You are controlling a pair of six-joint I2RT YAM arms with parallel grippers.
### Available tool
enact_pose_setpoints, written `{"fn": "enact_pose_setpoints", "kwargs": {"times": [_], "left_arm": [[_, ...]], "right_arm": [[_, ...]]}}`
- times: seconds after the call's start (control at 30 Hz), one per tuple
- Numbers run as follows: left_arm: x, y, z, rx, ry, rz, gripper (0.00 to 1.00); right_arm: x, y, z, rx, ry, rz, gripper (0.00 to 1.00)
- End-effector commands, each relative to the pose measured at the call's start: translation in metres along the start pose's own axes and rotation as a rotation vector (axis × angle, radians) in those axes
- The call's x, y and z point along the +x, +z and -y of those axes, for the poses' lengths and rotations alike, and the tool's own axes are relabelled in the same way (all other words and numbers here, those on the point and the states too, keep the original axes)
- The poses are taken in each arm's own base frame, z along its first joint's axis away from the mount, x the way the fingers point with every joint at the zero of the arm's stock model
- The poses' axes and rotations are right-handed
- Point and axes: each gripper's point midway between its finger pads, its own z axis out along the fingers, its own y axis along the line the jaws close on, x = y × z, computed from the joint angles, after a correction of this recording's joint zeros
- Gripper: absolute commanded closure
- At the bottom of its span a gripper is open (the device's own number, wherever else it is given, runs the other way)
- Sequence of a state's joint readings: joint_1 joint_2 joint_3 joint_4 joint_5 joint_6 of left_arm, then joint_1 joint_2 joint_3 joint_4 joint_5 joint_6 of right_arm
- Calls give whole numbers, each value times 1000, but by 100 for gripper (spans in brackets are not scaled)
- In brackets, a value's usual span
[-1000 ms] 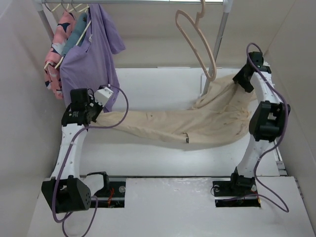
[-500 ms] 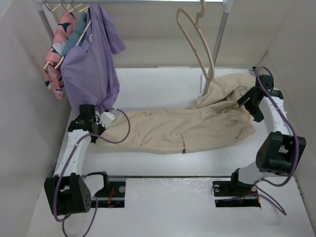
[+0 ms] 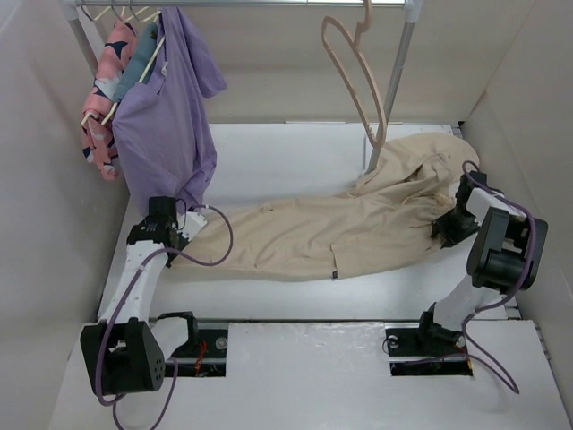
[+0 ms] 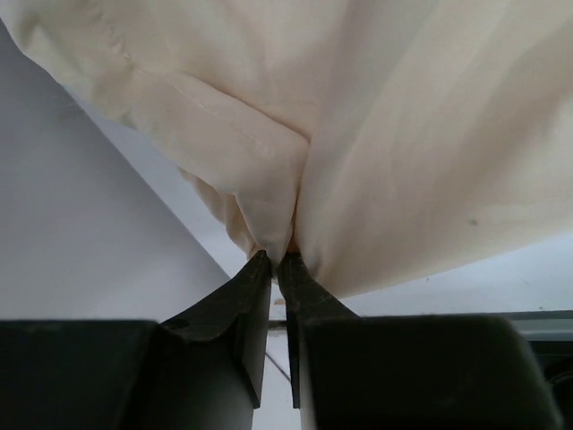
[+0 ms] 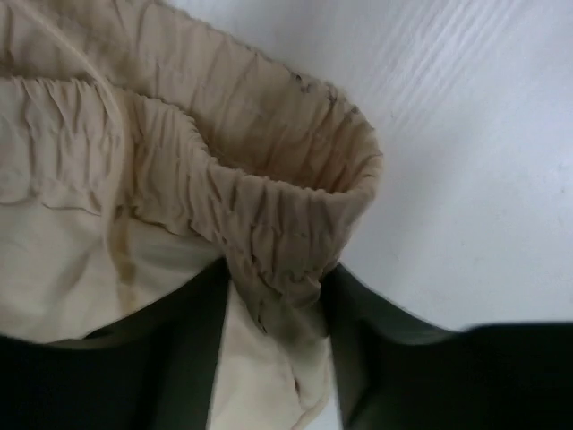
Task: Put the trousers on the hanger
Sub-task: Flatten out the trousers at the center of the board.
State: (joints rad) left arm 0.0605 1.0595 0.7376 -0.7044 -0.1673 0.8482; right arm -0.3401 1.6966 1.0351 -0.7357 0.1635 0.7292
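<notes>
Trousers of wrinkled cream-beige cloth lie mid-frame on the white table, below the thin pale-pink hanger.
Soft, limp, likely light: left tool clenched on a leg end, right tool grasping the gathered waistband, probably the surest hold.

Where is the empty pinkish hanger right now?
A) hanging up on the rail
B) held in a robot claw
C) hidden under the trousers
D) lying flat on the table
A: the hanger hangs by its hook from the rail at the back with nothing on it, while the trousers are stretched out low over the table.
</notes>
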Motion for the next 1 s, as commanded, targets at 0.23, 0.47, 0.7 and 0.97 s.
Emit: {"fn": "enact_pose_setpoints", "kwargs": {"times": [0.23,0.47,0.7,0.97], "left_arm": [[53,-23,-1,11,129,-322,97],[68,-25,43,254,150,-440,38],[62,-26,45,257,123,-397,23],[-49,-64,34,383,74,77,24]], "right_arm": [[-49,-32,55,-83,218,103,100],[-32,-45,86,-42,290,167,100],[-20,-41,96,29,269,99,36],[-82,-126,87,-80,280,409,21]]}}
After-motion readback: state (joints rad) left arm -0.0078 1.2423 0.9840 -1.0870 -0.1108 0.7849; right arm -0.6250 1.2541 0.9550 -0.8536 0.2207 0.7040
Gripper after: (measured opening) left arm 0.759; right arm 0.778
